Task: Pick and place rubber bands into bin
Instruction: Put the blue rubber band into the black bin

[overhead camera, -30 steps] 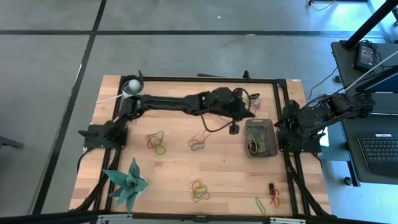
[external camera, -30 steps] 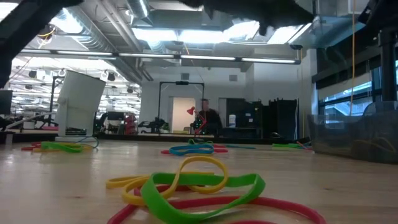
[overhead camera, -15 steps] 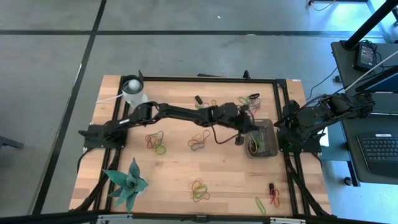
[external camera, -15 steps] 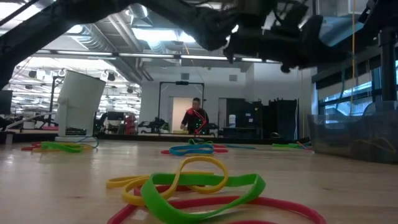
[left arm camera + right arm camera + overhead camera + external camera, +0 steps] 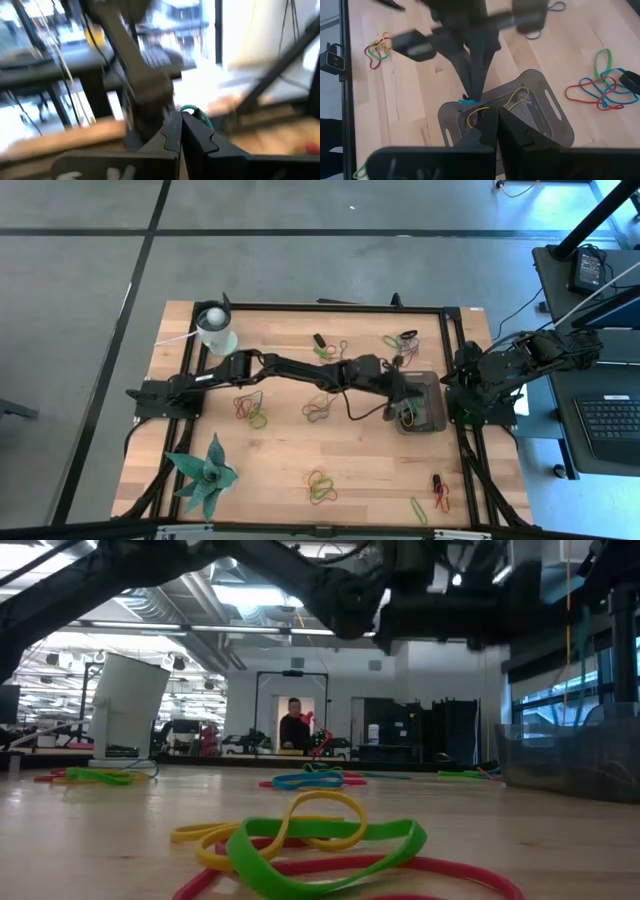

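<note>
Several loose clusters of rubber bands (image 5: 320, 485) lie scattered over the pale wood-grain tabletop (image 5: 280, 450): thin elastic loops in red, green, yellow and blue, tangled in small heaps. The bin (image 5: 428, 412) is a dark grey shallow tray with rounded corners and slotted handles, sitting near the tabletop's right edge; a few yellow bands already lie inside it.

The left arm stretches across the tabletop, and the left gripper (image 5: 404, 402) hangs over the bin's near wall, its dark fingers pinched together on a teal rubber band (image 5: 192, 111). The right gripper (image 5: 495, 122), fingers closed and holding nothing visible, waits beside the bin at the right edge.

Around them stand a white round cup (image 5: 216, 330) at the far left corner, a spiky teal plant figure (image 5: 205, 472) at the front left, and a small black oblong piece (image 5: 438, 481) near the front right.

Only the wrist views show the teal band in the closed tips; the high view hides it under the arm. At tabletop level, a green, yellow and red tangle (image 5: 320, 840) fills the foreground, and a person (image 5: 293, 728) stands far back in the room.
</note>
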Tool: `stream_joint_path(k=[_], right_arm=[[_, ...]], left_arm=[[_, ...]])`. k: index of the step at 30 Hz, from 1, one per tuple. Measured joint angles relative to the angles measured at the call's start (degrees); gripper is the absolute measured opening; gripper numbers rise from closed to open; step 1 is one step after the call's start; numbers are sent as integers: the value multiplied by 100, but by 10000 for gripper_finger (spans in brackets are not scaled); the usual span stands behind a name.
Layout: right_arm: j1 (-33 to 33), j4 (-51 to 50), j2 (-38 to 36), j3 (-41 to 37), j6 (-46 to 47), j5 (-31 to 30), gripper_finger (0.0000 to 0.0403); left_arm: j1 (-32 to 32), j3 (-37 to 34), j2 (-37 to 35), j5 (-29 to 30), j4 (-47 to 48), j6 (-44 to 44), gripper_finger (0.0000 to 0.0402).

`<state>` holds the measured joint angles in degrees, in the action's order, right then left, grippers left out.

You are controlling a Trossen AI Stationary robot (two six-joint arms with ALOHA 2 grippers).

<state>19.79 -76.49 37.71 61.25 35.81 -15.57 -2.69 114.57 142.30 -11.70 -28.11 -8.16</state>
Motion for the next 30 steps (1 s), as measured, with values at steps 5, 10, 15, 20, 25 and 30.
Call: stream_joint_path(k=[5,10,15,20,25,30], right_arm=[[2,-1,1,0,13,1,12],[2,0,2,0,15,2,12],[2,-2,0,0,15,4,12],[2,0,2,0,15,4,12],[2,48,2,0,17,11,12],[2,48,1,2,17,11,12]], left_arm=[[-79,689,-39,49,394,-118,2],[-112,882,-39,52,967,-347,2],[-95,889,27,141,1610,-297,2],[2,884,291,159,1764,-274,2],[107,880,547,150,1847,-3,2],[148,878,605,168,1867,-3,6]])
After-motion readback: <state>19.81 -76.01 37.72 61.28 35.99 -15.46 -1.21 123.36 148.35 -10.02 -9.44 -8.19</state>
